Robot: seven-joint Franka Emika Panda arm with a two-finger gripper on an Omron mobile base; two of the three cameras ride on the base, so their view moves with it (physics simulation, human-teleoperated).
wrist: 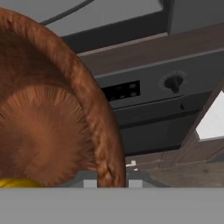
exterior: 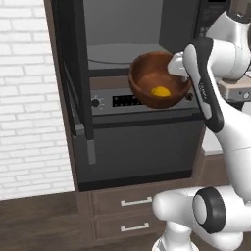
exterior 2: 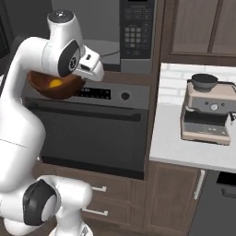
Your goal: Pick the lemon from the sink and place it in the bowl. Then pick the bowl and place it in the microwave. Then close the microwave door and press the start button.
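While the bowl [exterior: 158,81] hangs in the air in front of the open microwave [exterior: 125,34], just below its cavity and above the oven [exterior: 137,142], the lemon [exterior: 161,91] lies inside it near the bottom. Seen from the left base camera, the gripper [exterior: 182,71] meets the bowl at its right rim, and the bowl tilts a little toward the camera. From the hand camera the brown rim [wrist: 100,131] runs down between the two small light finger bases at the bottom edge, so the fingers are clamped on the bowl's wall, with a sliver of yellow lemon at the lower left. The microwave door [exterior: 73,68] stands swung open at the left. On the right base camera, the keypad [exterior 2: 136,32] sits right of the cavity, and a coffee machine [exterior 2: 207,110] stands on the worktop [exterior 2: 184,147].
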